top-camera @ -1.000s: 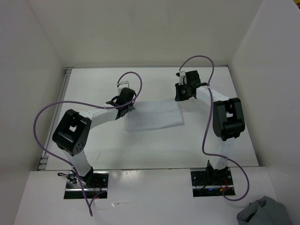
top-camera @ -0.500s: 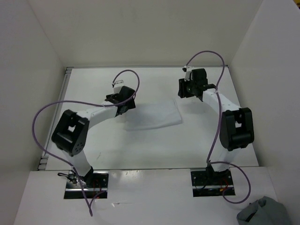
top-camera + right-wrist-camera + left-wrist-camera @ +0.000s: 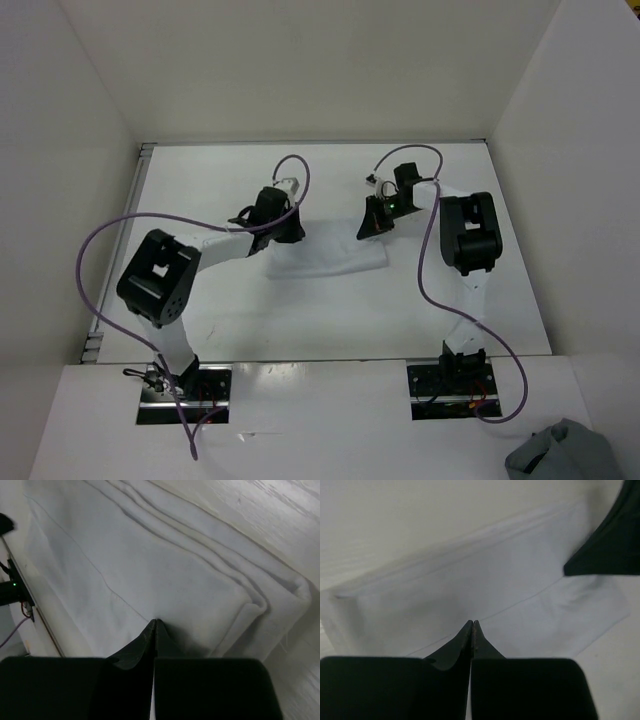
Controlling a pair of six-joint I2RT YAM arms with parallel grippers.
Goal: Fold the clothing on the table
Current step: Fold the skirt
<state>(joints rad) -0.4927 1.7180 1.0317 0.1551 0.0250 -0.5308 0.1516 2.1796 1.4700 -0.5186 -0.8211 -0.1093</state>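
The clothing [image 3: 335,255] lies flat on the table [image 3: 300,315] as a small white folded rectangle. My left gripper [image 3: 293,232] is over its far left corner and my right gripper [image 3: 366,228] is over its far right corner. In the left wrist view the left gripper [image 3: 472,622] is shut, its tips together just above the smooth clothing [image 3: 495,580]. In the right wrist view the right gripper [image 3: 155,621] is also shut, its tips touching the clothing [image 3: 150,555] near the layered folded edges. No fabric shows between either pair of jaws.
White walls close in the table on three sides. A grey-blue cloth bundle [image 3: 560,455] lies off the table at the near right, beside the right arm's base. Purple cables loop over both arms.
Both grippers have moved inward onto the clothing's far corners, the right arm folding back from the far right. The clothing has stayed flat in place.
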